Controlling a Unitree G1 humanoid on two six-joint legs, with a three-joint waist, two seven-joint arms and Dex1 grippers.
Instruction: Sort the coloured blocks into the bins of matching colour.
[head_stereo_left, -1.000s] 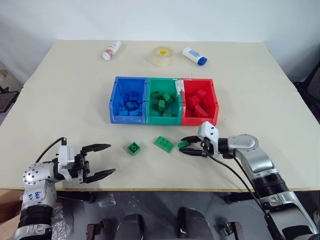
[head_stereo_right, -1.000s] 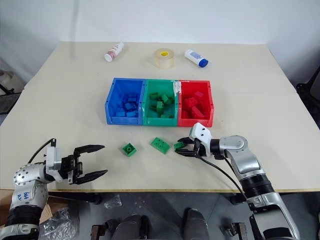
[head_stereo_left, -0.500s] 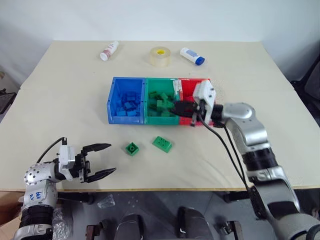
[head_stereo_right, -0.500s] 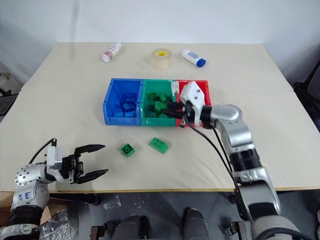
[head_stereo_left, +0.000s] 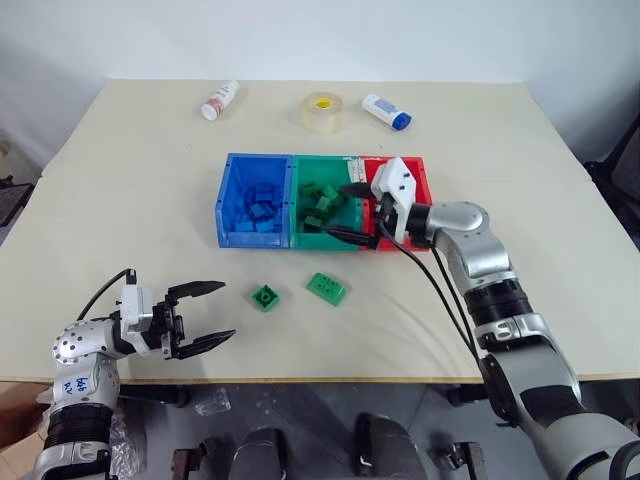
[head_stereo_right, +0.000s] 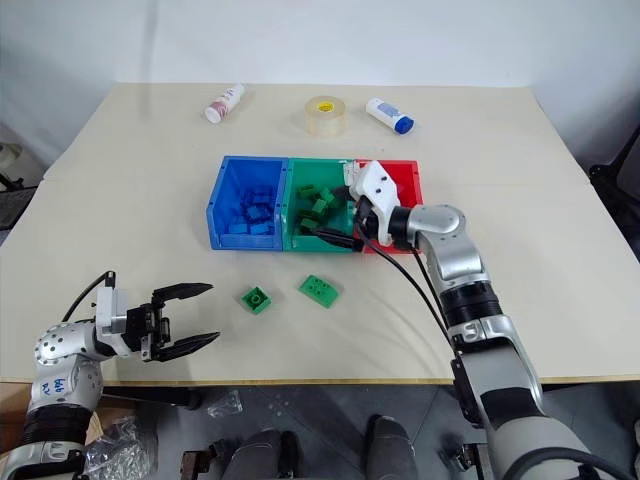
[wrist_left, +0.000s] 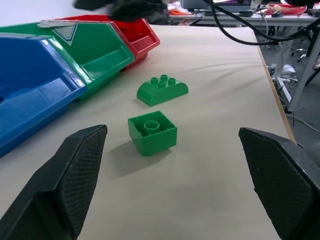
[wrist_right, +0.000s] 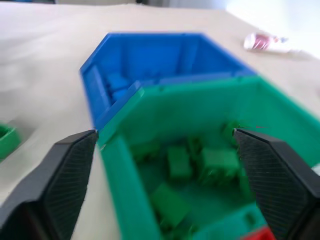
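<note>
Now our right tool gapes empty over the green bin, and withdrawing carelessly could snag its rim; our left tool waits open.

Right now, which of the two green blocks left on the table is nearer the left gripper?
The small square green block with one round stud. It lies closer to the left gripper than the wider, rounded four-stud green block, which sits nearer the green bin.

Right gripper held over the middle bin, two loose blocks lying nearer than it, left gripper set left of them, tape roll placed beyond the bins.
</note>
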